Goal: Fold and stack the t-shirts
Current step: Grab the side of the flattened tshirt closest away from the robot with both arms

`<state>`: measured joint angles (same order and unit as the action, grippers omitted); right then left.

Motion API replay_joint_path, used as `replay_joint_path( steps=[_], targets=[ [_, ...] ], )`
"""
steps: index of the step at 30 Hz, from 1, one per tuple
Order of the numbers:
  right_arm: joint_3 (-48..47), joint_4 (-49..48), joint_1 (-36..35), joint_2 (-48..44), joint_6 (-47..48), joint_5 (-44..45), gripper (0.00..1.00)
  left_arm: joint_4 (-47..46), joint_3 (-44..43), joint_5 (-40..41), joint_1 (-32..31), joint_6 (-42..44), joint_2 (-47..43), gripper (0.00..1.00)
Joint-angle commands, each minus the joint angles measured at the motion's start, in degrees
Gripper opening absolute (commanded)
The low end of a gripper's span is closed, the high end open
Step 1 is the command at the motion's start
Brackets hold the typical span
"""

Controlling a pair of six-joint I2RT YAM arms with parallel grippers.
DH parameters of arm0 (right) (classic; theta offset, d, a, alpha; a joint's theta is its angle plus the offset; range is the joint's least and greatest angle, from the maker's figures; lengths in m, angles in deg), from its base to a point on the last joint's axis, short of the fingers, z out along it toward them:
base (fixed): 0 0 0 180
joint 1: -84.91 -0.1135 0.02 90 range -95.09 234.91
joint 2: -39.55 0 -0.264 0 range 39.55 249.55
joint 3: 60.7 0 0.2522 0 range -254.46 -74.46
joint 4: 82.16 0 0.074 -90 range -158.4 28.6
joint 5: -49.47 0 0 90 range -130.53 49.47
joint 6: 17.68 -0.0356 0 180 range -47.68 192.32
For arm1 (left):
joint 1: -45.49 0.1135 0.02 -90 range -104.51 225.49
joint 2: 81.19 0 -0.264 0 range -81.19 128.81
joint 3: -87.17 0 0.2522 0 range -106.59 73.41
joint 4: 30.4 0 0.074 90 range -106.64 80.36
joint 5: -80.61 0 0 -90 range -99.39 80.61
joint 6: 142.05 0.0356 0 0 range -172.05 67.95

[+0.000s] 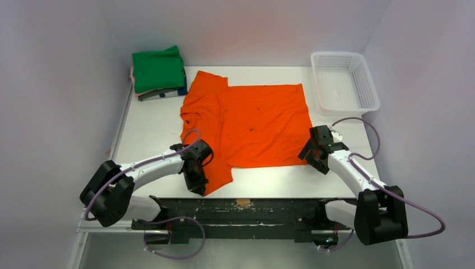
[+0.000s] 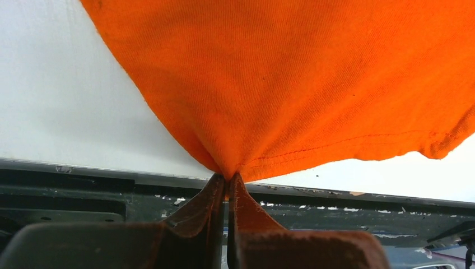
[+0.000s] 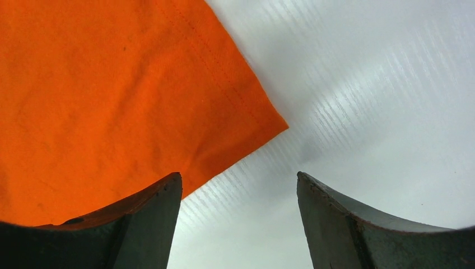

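Observation:
The orange t-shirt point(image 1: 252, 120) lies spread on the white table, hem to the right, sleeves to the left. My left gripper point(image 1: 197, 180) is shut on the near sleeve; in the left wrist view point(image 2: 228, 180) the orange cloth point(image 2: 291, 84) is pinched between the fingers and pulled taut. My right gripper point(image 1: 315, 156) is open and empty just above the near hem corner; in the right wrist view point(image 3: 240, 179) that corner point(image 3: 112, 95) lies ahead of the gap between the fingers, nearer the right one. A folded stack with a green tee point(image 1: 158, 69) on top, pink and dark blue edges below, sits at the back left.
A white mesh basket point(image 1: 344, 82) stands at the back right corner. The black base rail point(image 1: 241, 210) runs along the table's near edge. Grey walls enclose the left, back and right sides.

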<state>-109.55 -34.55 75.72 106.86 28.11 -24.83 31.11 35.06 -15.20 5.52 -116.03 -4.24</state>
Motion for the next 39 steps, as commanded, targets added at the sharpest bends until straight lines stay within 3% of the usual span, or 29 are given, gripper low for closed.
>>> replay_joint_path(
  steps=[1, 11, 15, 17, 21, 27, 31, 35, 39],
  targets=[
    [1.4, -3.1, 0.7, -0.9, -2.2, 4.2, 0.71, 3.4, -1.6, 0.5, -0.4, -0.9, -1.5, 0.00],
    [4.5, -11.5, 1.1, 4.5, -4.6, 2.3, 0.52, 5.8, -4.1, 2.8, -0.5, 0.8, -2.4, 0.00],
    [5.1, -11.7, 1.1, 4.5, -4.0, 0.6, 0.25, 6.5, -4.8, 2.9, -0.4, 1.4, -1.9, 0.00],
    [5.8, -9.8, 1.1, 3.0, -4.1, 0.8, 0.00, 7.0, -4.7, 2.9, -0.5, 1.3, -2.0, 0.00],
    [6.2, -3.5, 1.1, -2.0, -3.4, 3.3, 0.00, 7.5, -3.1, 2.2, -0.4, 0.5, -4.0, 0.00],
    [4.0, 8.2, 1.1, -9.8, -3.7, -2.9, 0.00, 8.1, 2.1, -2.9, -0.8, -0.9, -9.3, 0.00],
    [2.7, 10.1, 0.6, -11.7, -2.3, -8.4, 0.00, 7.6, 4.7, -5.5, -1.0, -1.6, -14.3, 0.00],
    [1.6, 10.5, 0.6, -9.8, -2.3, -7.5, 0.00, 5.0, 0.0, -5.2, -0.9, 2.2, -13.5, 0.00],
    [-0.1, 6.3, 0.5, -8.8, -1.6, -8.9, 0.00, 7.6, -11.0, -1.1, -0.4, 7.5, -5.8, 0.00]
  ],
)
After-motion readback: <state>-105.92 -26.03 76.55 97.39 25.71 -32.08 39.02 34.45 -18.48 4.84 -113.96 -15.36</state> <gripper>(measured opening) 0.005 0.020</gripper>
